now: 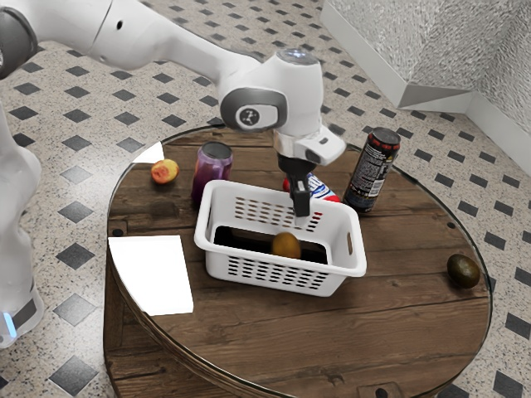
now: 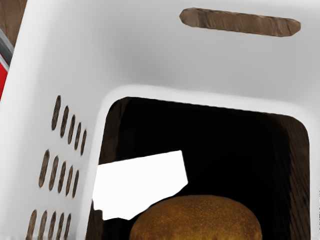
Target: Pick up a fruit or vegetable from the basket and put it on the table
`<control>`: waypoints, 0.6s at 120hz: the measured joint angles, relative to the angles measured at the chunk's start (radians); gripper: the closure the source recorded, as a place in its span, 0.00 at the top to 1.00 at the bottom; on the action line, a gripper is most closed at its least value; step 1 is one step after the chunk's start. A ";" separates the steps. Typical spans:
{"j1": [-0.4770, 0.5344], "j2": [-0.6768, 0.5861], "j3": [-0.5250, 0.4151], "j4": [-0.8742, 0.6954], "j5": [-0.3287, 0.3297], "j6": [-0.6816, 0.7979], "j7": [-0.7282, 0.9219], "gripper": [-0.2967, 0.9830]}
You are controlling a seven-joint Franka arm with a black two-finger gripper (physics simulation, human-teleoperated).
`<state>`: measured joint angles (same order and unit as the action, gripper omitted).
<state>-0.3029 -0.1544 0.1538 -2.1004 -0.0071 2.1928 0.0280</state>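
My gripper points down over the white basket, at its far side and above the fruit's level. A round brown-orange fruit lies inside the basket, below the gripper and nearer the exterior view's front. In the wrist view the same fruit shows its speckled upper part against the dark basket bottom, with the slotted white basket wall around it. Whether the gripper is open or shut cannot be made out.
Behind the basket are a purple can, a red, white and blue item and a tall dark can. A reddish-yellow fruit and a dark avocado-like fruit lie on the round wooden table.
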 joint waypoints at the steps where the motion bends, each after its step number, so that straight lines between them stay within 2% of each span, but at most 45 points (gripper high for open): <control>1: 0.000 0.000 0.001 0.000 0.000 -0.002 0.000 0.75; 11: -0.004 0.004 0.005 0.012 -0.002 -0.021 -0.004 0.75; 28: -0.080 -0.005 0.006 0.056 -0.003 -0.058 -0.007 0.75; 58: -0.112 0.003 0.004 0.108 0.015 -0.313 -0.002 0.75; 72: -0.135 0.020 0.008 0.098 0.016 -0.366 0.000 0.75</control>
<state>-0.4375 -0.1340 0.1615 -2.0023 0.0094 1.8269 0.0281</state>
